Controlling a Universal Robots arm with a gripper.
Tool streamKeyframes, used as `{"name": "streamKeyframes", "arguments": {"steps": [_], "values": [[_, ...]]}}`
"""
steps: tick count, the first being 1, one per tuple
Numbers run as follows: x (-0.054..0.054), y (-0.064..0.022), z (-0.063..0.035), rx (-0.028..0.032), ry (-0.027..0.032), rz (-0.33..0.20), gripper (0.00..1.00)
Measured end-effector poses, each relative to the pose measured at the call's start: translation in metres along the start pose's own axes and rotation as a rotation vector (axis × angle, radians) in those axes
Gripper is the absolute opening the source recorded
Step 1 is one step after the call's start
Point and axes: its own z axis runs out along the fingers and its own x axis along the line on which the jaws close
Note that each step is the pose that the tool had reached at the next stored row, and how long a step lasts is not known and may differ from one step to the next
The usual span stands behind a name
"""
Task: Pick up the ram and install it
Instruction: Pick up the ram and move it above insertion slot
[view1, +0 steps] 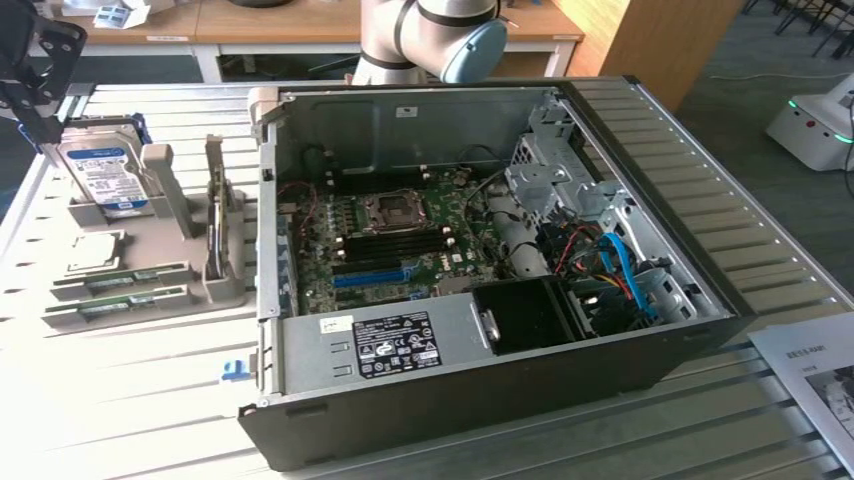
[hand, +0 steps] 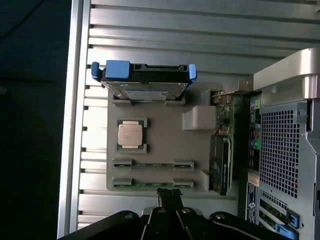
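overhead, the gripper (hand: 170, 193) hangs above the grey tray (hand: 165, 145) — open or closed, i cannot tell — nearest the ram (hand: 152, 184), which lies in its slot beside the computer case (hand: 287, 150).

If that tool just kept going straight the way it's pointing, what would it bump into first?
Probably the nearer ram stick in the grey tray: in the wrist view the tool lines up with it. Depth is unclear, so it may touch the tray beside it instead.

Thin green ram (hand: 152, 185) on edge
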Motion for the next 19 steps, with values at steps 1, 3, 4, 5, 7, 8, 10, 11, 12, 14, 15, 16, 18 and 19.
{"name": "streamKeyframes", "arguments": {"steps": [1, 3, 4, 5, 7, 8, 10, 11, 12, 14, 15, 16, 18, 19], "values": [[0.0, 0.0, 0.0, -0.0003, 0.0005, -0.012, 0.1], [0.0, 0.0, 0.0, -0.0009, 0.0016, -0.036, 0.1], [0.0, 0.0, 0.0, -0.0012, 0.0021, -0.048, 0.1], [0.0, 0.0, 0.0, -0.0014, 0.0027, -0.06, 0.1], [0.0, 0.0, 0.0001, -0.0021, 0.0037, -0.085, 0.1], [0.0, 0.0, 0.0, -0.0024, 0.0044, -0.099, 0.1], [0.0, 0.0, 0.0, -0.003, 0.0056, -0.127, 0.1], [0.0, 0.0, 0.0, -0.0033, 0.0062, -0.141, 0.1], [0.0, 0.0, 0.0001, -0.0037, 0.0069, -0.155, 0.1], [0.0, 0.0, 0.0, -0.0043, 0.0083, -0.184, 0.1], [0.0, 0.0, 0.0, -0.0046, 0.0089, -0.199, 0.1], [0.0, 0.0, 0.0, -0.005, 0.0096, -0.213, 0.1], [0.0, 0.0, 0.0001, -0.0057, 0.0108, -0.241, 0.1], [0.0, 0.0, 0.0, -0.006, 0.0114, -0.255, 0.1]]}}
